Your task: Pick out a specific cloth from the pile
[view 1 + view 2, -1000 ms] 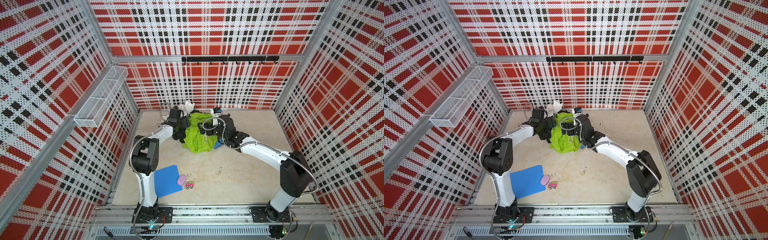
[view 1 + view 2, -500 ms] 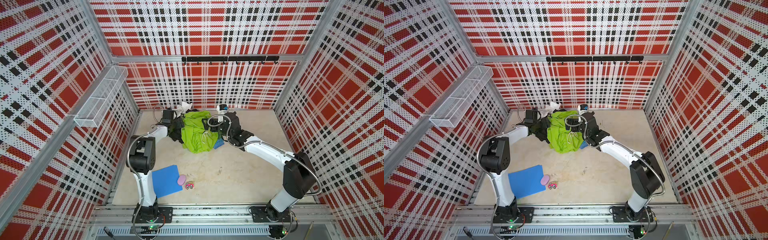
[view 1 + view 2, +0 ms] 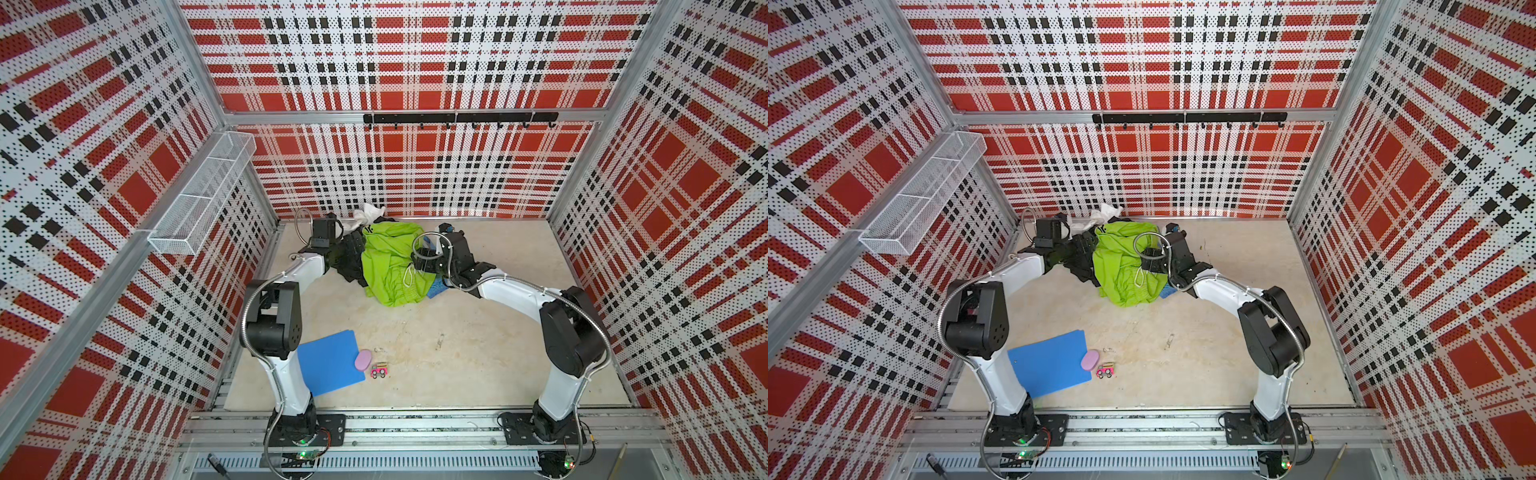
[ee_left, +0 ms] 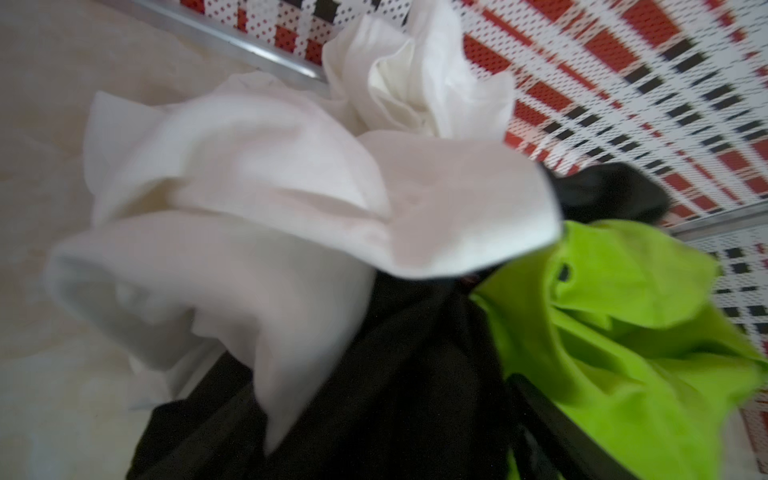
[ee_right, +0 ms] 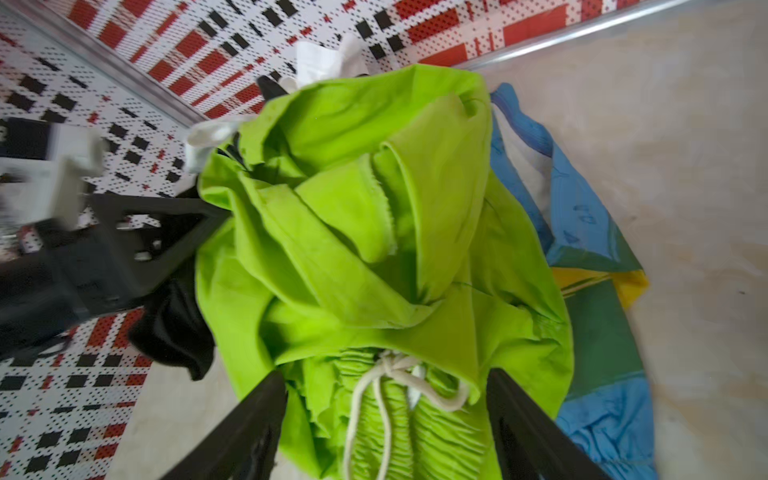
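The left gripper [image 3: 350, 250] is buried in a black shirt [image 4: 395, 395] beside blurred white fabric [image 4: 270, 187], so its opening cannot be told. The bright lime-green cloth of thin matte fabric [image 3: 388, 266] lies atop the pile of mixed garments [image 3: 1121, 257] by the far wall. The right gripper [image 5: 386, 374], jaws spread wide and pinching nothing, straddles its pale drawstring [image 5: 391, 362].

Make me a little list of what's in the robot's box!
Wanted: green cloth, draped on top of the pile
Where: by the back wall
Right side: right gripper open, jaws either side of the drawstring
Left side: left gripper against the pile, open or shut unclear
Peeking out: striped cloth
Front: blue board, pink oval, toy car
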`<act>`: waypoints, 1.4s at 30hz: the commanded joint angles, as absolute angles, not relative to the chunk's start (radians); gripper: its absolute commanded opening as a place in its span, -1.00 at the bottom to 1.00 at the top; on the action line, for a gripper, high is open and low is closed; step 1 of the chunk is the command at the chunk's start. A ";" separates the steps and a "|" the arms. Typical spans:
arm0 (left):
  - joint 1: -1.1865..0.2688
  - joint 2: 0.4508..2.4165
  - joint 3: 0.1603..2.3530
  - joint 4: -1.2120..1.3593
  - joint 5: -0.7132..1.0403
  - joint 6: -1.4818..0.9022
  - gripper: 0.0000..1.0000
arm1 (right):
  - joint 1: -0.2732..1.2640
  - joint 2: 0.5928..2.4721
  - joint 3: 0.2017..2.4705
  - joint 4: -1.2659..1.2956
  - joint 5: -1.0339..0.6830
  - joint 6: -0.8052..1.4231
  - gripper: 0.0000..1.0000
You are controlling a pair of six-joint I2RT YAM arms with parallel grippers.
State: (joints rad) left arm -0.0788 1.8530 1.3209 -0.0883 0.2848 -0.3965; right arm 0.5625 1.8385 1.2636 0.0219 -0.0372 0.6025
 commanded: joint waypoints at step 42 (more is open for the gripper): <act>-0.011 1.339 1.118 -0.055 0.548 -0.266 0.99 | 0.685 2.166 1.669 -0.161 0.080 0.631 0.96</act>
